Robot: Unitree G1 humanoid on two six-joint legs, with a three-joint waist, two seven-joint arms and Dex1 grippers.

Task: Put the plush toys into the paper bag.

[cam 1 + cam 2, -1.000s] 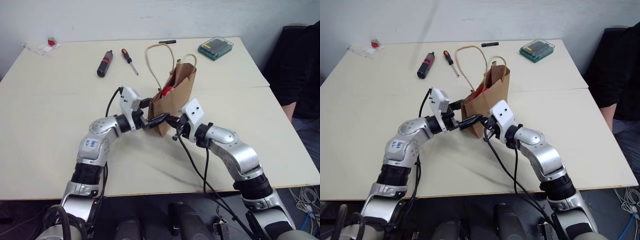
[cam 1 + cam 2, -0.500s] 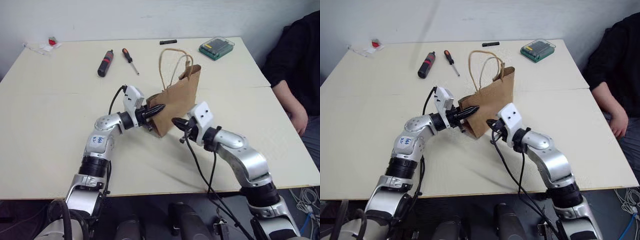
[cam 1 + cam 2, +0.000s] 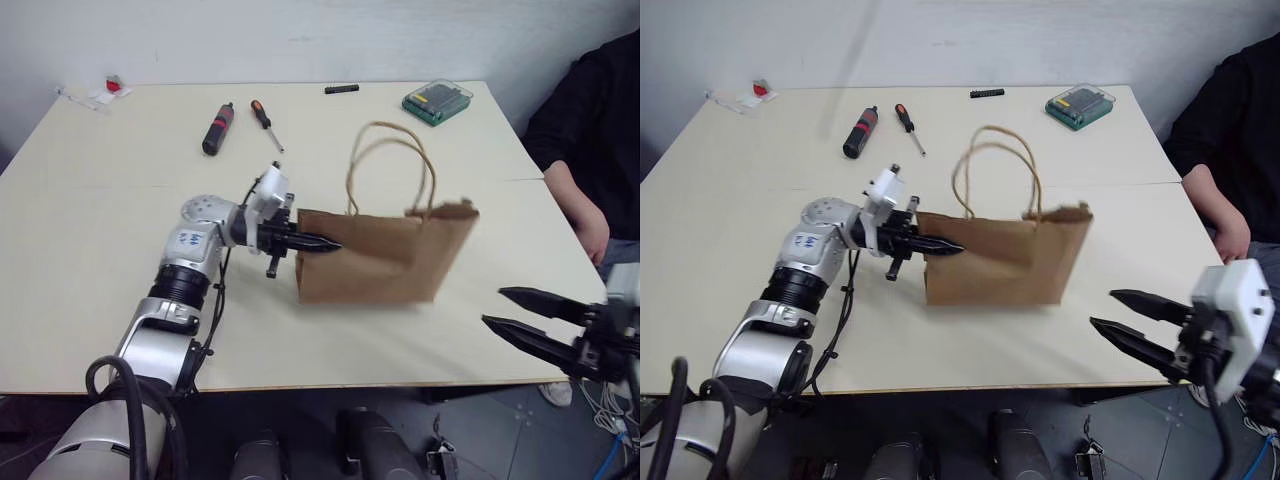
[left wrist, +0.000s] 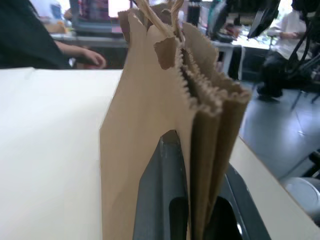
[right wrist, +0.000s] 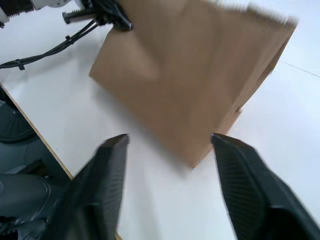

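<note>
At mid-bench, left claw (image 3: 318, 243): clamped on the near-left upright edge of the paper bag (image 3: 380, 262); in the left wrist view its two black fingers (image 4: 161, 200) pinch the folded side of the bag between them.
Left claw's aim: roughly level, pointing across toward the right side of the bench (image 3: 90, 260).
Right claw (image 3: 1140, 322): jaws spread wide, gripping nothing, off the front-right corner of the bench, well apart from the bag, tips aimed back toward it.
Paper bag: standing upright near the middle of the bench, closer to the front edge than to the far one, broad brown face toward the camera, two loop handles (image 3: 385, 165) rising from its top.
Bag's mouth: pressed nearly flat as seen in the left wrist view, serrated rim (image 4: 210, 95) folded together.
Plush toys: I cannot tell where they are; no orange or red toy can be made out.
Far-left part of bench: a black-and-red tool (image 3: 216, 128) and a screwdriver (image 3: 264, 123) side by side.
Far edge: a small black bar (image 3: 341, 89).
Far-right corner: a green case (image 3: 437, 100).
Right edge of bench: a person's hand (image 3: 590, 235) with a dark sleeve (image 3: 585, 130) above it.
</note>
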